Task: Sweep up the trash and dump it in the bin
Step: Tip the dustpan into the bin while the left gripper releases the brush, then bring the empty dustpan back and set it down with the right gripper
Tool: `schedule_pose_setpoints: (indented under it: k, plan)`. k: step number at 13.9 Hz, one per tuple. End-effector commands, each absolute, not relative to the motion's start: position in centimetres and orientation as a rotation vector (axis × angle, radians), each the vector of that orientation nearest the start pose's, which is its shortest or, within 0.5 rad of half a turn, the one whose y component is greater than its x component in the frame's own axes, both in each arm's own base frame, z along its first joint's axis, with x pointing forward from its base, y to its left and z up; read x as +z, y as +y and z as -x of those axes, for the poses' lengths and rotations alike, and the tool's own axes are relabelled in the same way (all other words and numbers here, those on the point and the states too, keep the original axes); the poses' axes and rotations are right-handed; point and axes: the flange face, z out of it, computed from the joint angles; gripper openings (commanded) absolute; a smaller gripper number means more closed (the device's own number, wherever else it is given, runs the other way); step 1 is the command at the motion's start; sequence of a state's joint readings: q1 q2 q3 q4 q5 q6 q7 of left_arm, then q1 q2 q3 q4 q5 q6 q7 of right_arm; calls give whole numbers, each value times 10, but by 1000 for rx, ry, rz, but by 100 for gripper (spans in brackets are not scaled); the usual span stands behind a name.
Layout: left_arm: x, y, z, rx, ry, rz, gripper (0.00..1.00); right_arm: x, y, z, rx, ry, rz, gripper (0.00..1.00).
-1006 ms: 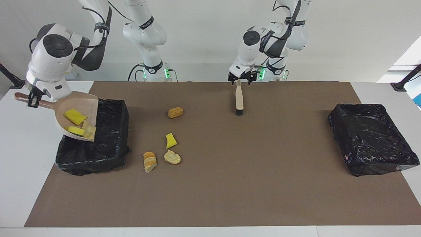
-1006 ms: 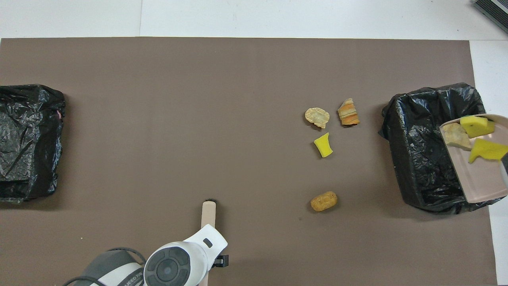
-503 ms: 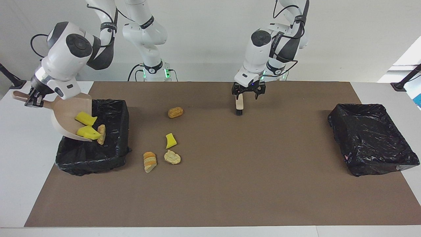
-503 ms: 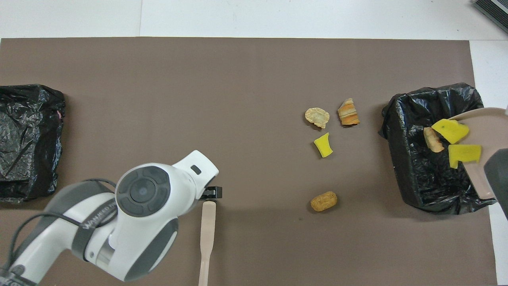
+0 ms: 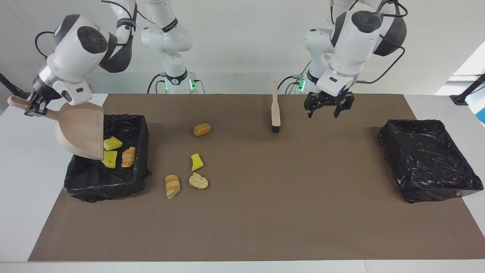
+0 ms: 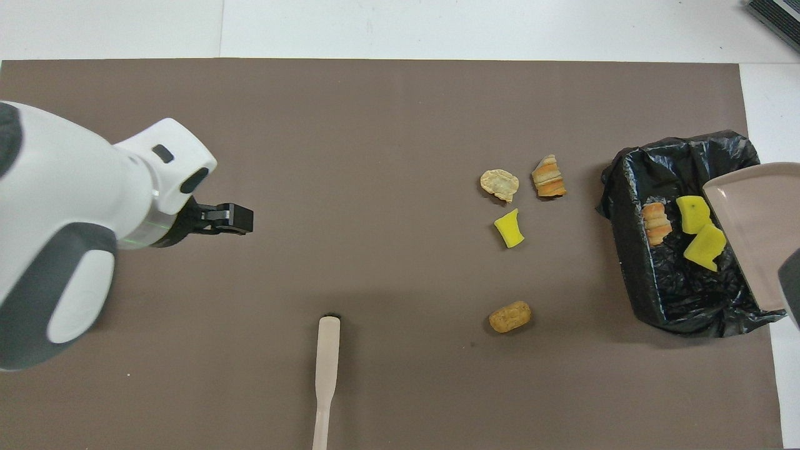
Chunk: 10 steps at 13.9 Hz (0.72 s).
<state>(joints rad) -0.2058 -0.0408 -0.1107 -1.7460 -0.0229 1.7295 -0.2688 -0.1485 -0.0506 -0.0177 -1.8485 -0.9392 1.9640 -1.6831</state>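
Facing view: right gripper clamped the dustpan handle, pan tipped steeply over the black-lined bin at the right arm's end. Three trash scraps lay in that bin; four scraps sat on the brown mat beside it. Left gripper hung over the mat with fingers spread, holding nothing, near the brush.

Overhead view: brush lay flat, alone. Second bin hidden under the left arm.
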Motion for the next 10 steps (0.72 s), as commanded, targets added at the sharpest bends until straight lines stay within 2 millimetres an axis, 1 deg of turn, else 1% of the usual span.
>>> schedule_pose_setpoints:
  k: [1,2,3,4,5,6,7,8,9,10]
  plan:
    - [620,-129,-530,15,139,3138,100,597,-138,-540,-674,1885,-1572,0]
    - [631,-110,-530,38,168,3133,100,594,-135,-539,-634,1908,-1636,0]
    - [647,-93,-530,39,173,3134,100,591,-131,-539,-577,1929,-1690,0]
    - [661,-79,-528,34,169,3135,100,586,-124,-539,-516,1950,-1742,0]
    - [665,-68,-527,56,167,3137,100,583,-112,-541,-466,1975,-1771,0]
    - [665,-65,-526,73,172,3138,100,581,-107,-540,-422,1970,-1829,0]
    - [666,-65,-525,73,172,3136,100,578,-102,-541,-336,1938,-1938,0]
    - [666,-62,-525,73,165,3137,100,574,-96,-540,-259,1877,-2079,0]
    - [667,-59,-525,67,158,3147,100,572,-87,-539,-226,1793,-2200,0]
    - [680,-61,-516,17,161,3149,100,571,-65,-538,-219,1698,-2287,0]
